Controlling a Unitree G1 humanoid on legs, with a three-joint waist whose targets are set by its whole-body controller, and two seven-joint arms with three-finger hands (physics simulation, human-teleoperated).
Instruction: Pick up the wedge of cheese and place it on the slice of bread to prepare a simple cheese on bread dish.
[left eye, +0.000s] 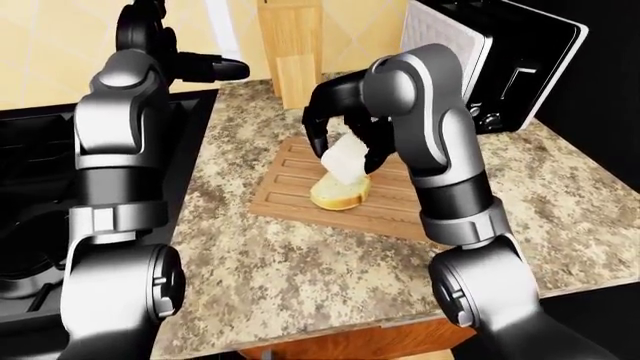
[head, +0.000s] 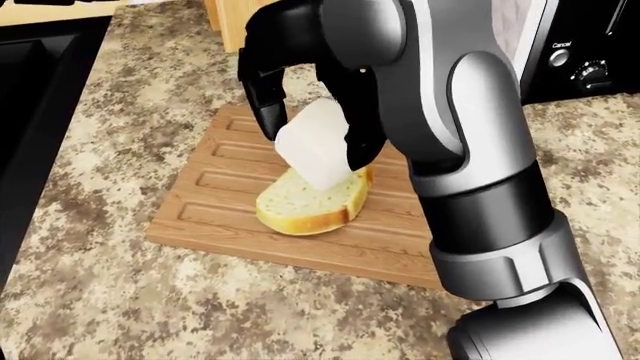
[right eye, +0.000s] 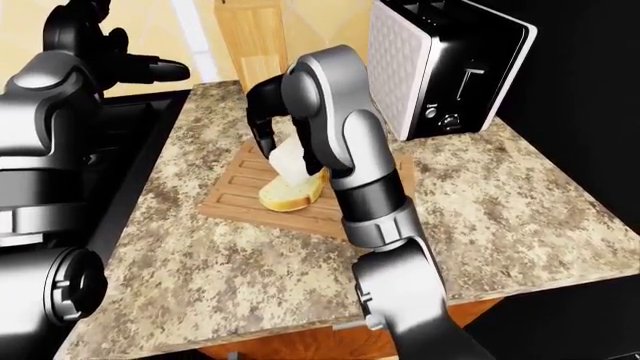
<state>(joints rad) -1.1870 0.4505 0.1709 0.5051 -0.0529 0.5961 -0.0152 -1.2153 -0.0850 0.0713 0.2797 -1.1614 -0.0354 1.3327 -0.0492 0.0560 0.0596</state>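
Observation:
A pale white wedge of cheese (head: 318, 144) hangs tilted in my right hand (head: 312, 120), whose dark fingers are shut round it. Its lower tip sits just over the top edge of the slice of bread (head: 305, 200); whether they touch I cannot tell. The bread lies flat on a grooved wooden cutting board (head: 220, 202) in the middle of the head view. My left hand (left eye: 215, 69) is held high at the upper left of the left-eye view, over the dark stove, fingers stretched out and holding nothing.
A white and black toaster (right eye: 445, 71) stands at the counter's upper right. A wooden knife block (left eye: 292, 49) rises above the board. A black stove (left eye: 30, 187) borders the speckled granite counter (head: 130, 300) on the left. My right forearm (head: 480, 187) covers the board's right part.

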